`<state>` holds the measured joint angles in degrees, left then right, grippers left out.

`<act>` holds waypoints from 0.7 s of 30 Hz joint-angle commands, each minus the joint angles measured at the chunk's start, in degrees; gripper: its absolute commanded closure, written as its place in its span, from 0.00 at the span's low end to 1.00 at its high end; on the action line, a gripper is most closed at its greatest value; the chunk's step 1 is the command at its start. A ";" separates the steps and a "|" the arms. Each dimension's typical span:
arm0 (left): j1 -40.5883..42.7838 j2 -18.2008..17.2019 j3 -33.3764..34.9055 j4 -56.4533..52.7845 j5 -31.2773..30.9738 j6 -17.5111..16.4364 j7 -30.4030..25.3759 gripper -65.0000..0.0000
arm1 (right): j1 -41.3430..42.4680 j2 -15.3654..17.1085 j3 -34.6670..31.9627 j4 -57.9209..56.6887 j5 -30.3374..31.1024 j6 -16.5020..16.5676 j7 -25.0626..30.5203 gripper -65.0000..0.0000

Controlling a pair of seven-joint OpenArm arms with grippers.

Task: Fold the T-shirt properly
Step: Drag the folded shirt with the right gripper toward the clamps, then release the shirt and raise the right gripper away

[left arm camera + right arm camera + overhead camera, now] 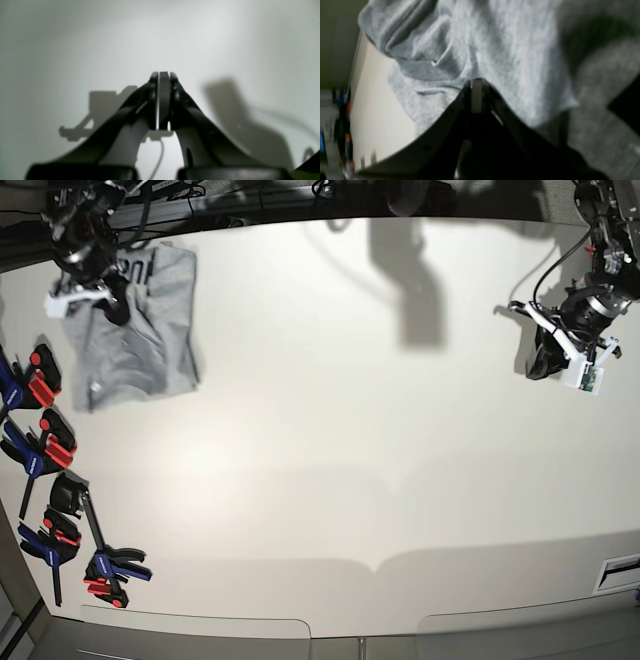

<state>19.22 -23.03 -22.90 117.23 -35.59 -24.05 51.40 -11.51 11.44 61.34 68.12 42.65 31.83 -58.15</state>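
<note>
T-shirt, light heather-grey cotton point(130, 330), rumpled at table's point(330, 430) far corner | looks already folded into a compact bundle | right gripper point(476, 85) closed, apparently pinching cloth | left gripper point(163, 75) closed, empty, well apart

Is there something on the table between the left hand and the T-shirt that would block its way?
Nothing visible does. The left hand, shut and empty, is at the table's far side from the T-shirt; only bare surface lies between. The clamps sit along the edge below the shirt, off that path.
</note>
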 commanded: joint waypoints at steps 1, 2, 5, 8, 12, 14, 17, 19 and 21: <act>-0.33 -0.81 -0.33 0.87 -0.50 0.02 -1.18 1.00 | -1.53 0.15 1.09 0.48 -9.01 -3.74 -3.80 1.00; -0.33 -0.81 -0.33 0.87 -0.48 0.02 -1.18 1.00 | -1.51 0.20 1.77 1.46 -9.01 -3.74 -3.45 1.00; -0.33 -0.81 -0.33 0.87 -0.50 0.02 -1.18 1.00 | -1.49 0.33 2.34 3.72 -8.98 -3.76 -2.38 1.00; -0.35 -0.83 -0.33 0.87 -0.50 0.02 -1.18 1.00 | -0.83 0.31 2.34 4.46 -7.61 -3.76 -1.99 1.00; -0.33 -0.83 -0.33 0.87 -0.48 0.02 -1.16 1.00 | 0.90 0.31 2.34 4.48 -5.35 -3.72 -1.81 1.00; -0.33 -0.81 -0.33 0.87 -0.48 0.02 -1.14 1.00 | 1.84 0.42 2.34 4.59 -3.67 -3.67 -1.84 1.00; -0.33 -0.81 -0.33 0.87 -0.50 0.02 -1.16 1.00 | 3.28 0.98 2.34 5.16 -1.44 -3.13 -1.88 1.00; -0.33 -0.81 -0.33 0.87 -0.50 0.02 -1.16 1.00 | 4.28 1.31 2.34 6.25 -1.53 -3.15 -2.19 1.00; -0.33 -0.81 -0.33 0.87 -0.50 0.02 -1.14 1.00 | 5.07 1.60 2.34 7.50 -1.53 -3.15 -2.62 1.00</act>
<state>19.22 -23.03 -22.90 117.23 -35.59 -24.05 51.42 -6.79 11.81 63.53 74.48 40.25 28.88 -61.71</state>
